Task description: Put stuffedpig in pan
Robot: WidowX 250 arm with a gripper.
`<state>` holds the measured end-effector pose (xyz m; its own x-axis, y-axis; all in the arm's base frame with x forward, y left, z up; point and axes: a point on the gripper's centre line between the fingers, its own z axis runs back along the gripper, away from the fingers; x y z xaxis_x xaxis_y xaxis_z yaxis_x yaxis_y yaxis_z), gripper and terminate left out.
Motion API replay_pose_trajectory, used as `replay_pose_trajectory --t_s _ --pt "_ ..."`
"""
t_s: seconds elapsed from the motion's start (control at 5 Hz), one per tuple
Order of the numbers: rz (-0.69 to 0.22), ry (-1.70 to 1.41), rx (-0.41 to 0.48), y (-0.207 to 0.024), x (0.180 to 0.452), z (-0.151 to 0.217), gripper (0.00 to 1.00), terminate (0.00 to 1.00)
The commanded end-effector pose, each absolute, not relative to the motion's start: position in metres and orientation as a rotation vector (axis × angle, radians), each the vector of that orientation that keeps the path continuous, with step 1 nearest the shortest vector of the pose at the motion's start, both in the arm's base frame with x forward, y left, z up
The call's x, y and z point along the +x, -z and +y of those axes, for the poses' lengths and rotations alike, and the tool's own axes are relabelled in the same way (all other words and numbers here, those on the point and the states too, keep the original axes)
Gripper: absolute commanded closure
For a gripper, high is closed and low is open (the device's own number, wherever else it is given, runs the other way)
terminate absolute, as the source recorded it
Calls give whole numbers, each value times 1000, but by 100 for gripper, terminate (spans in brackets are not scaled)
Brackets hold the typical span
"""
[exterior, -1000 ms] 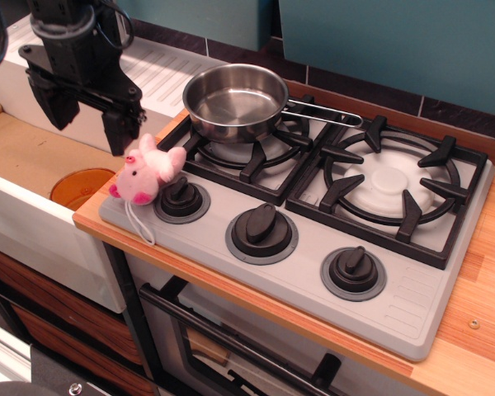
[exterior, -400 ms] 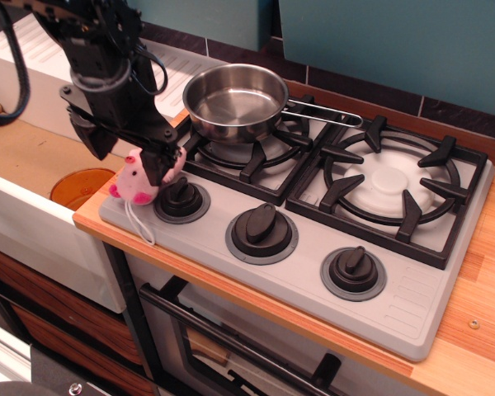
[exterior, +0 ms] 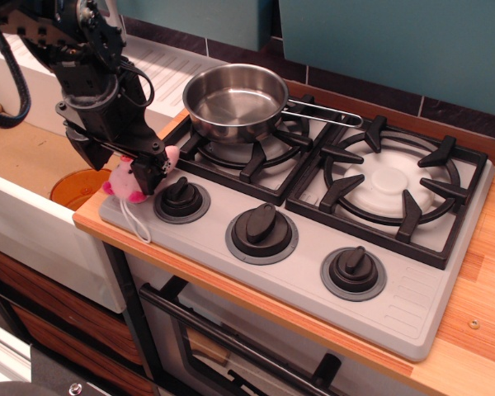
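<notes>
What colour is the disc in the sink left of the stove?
Translucent orange disc, partly hidden by the counter edge; the only view shows it.

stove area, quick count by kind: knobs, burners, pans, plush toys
knobs: 3, left, middle, right
burners: 2, under the pan and the bare one
pan: 1
stuffedpig: 1, at the gripper
total: 7
</notes>
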<state>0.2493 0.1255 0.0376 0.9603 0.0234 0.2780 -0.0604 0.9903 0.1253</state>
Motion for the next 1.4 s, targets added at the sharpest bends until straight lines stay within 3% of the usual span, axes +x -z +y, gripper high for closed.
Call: replay_pose_trajectory --t_s 0.0,0.2,0.6,1.2 --pt "-278 -39 135 -32 258 134 0 0" --pt "-255 -45 133 -31 260 135 100 0" --pt "-205 -49 157 -47 259 137 100 0" --pt "-114 -23 169 -108 280 130 100 0"
